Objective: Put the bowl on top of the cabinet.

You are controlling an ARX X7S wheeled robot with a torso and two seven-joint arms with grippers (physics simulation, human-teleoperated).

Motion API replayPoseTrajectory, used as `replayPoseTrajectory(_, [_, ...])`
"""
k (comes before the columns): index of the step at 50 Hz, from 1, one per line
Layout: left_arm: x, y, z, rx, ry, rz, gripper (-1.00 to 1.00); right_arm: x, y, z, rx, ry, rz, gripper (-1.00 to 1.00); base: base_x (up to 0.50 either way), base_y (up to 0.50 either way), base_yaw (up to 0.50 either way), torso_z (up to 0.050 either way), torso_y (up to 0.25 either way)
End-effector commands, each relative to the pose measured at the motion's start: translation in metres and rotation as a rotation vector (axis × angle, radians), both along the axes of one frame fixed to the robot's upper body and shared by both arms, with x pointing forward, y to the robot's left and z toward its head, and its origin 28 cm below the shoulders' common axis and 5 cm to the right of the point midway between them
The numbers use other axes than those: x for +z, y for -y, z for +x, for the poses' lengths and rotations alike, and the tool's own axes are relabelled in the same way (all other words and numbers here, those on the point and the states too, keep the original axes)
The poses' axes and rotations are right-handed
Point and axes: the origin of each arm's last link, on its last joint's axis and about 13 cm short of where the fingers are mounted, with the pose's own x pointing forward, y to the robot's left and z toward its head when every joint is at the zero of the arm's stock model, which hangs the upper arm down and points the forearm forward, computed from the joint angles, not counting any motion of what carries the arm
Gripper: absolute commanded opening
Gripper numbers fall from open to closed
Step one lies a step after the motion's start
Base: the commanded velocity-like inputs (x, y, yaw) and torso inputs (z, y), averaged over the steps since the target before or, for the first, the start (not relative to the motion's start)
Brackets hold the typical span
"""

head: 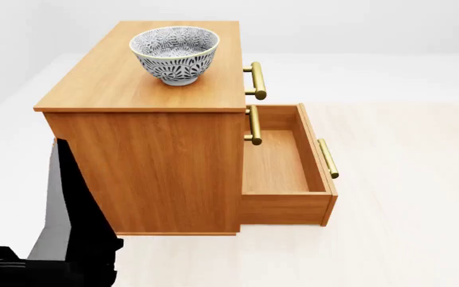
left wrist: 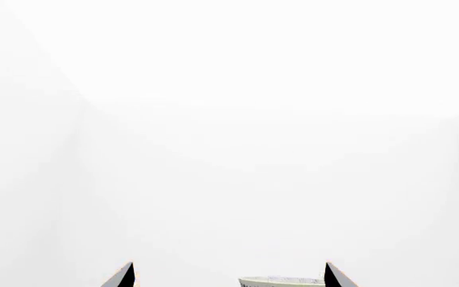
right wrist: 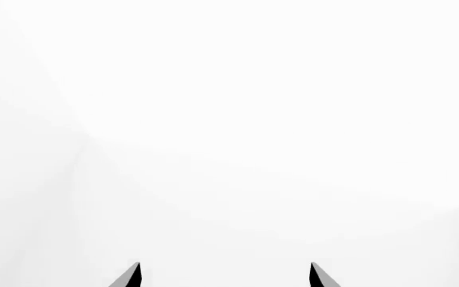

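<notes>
Floor [head: 405,239]: pale, flat, running under everything in the head view.

Cabinet [head: 141,155]: orange-brown wood with a flat top, upright on the floor. Close against the left arm [head: 70,239], on its far side and toward the right arm's side. Contact with the arm cannot be told.

Left arm: black, rising from the lower corner of the head view beside the cabinet's side panel. Claw end not distinguishable in that view.

Drawer [head: 281,161]: pulled out from the cabinet front, on the side away from the left arm.

Bowl [head: 174,54]: white with a dense dark leaf pattern, upright on its foot on the cabinet top, toward the front edge. Well apart from the left arm and higher than it. Held by neither claw.

Handles [head: 257,81]: brass bars, two on the cabinet front and one on the pulled-out drawer.

Left claw [left wrist: 228,276]: fingertips spread wide apart, facing plain white surroundings. Grips nothing.

Right claw [right wrist: 225,276]: fingertips likewise spread wide, nothing between them, white surroundings ahead.

Pale sliver [left wrist: 281,281]: between the left claw's fingertips, nearer one tip, cut off by the picture edge. Too little showing to identify.
</notes>
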Motion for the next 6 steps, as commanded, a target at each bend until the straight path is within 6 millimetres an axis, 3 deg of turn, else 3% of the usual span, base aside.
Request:
replayPoseTrajectory(1, [0.0038, -0.0087, -0.0024, 0.052, 0.024, 0.0, 1.0, 0.0019, 0.0019, -0.0016, -0.022, 0.022, -0.007, 1.0, 0.0, 0.0, 0.0, 0.0, 0.0])
replayPoseTrajectory(6, [0.0055, -0.0105, -0.0032, 0.05, 0.033, -0.002, 1.0, 0.0023, 0.0022, -0.0019, -0.026, 0.027, -0.008, 1.0, 0.0, 0.0, 0.0, 0.0, 0.0])
